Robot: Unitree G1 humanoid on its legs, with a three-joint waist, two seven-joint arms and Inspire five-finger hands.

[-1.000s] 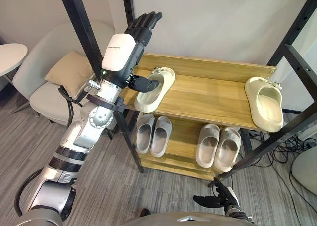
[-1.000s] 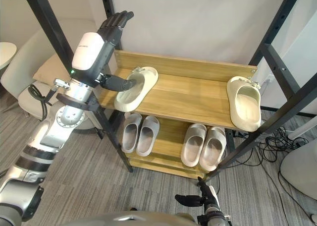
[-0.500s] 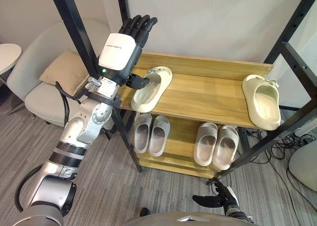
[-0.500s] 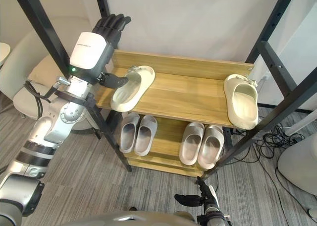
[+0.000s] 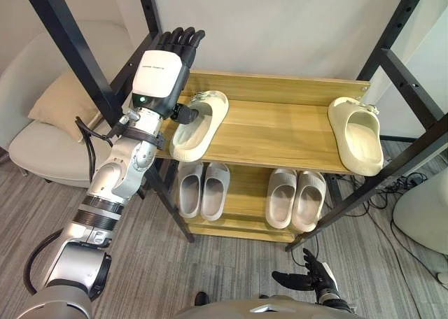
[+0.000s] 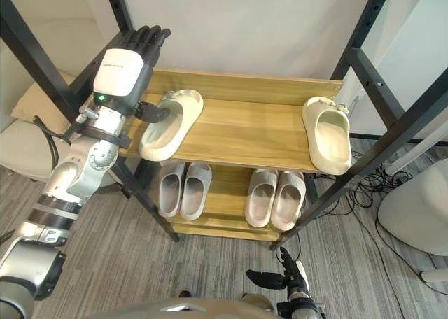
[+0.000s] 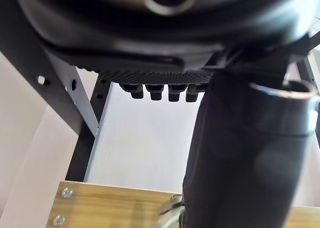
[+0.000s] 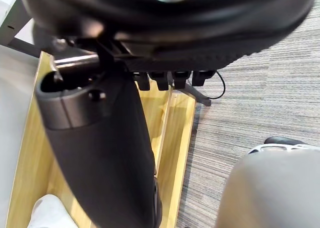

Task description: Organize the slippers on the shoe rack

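At the left end of the wooden shoe rack's top shelf, the left hand is raised, fingers straight and released, with its thumb at the side of a cream slipper that overhangs the front edge. A matching cream slipper lies at the right end, well apart, and two grey pairs sit on the lower shelf. The right hand hangs low with relaxed fingers, holding nothing.

free: top shelf middle | blocked: black frame posts at both sides
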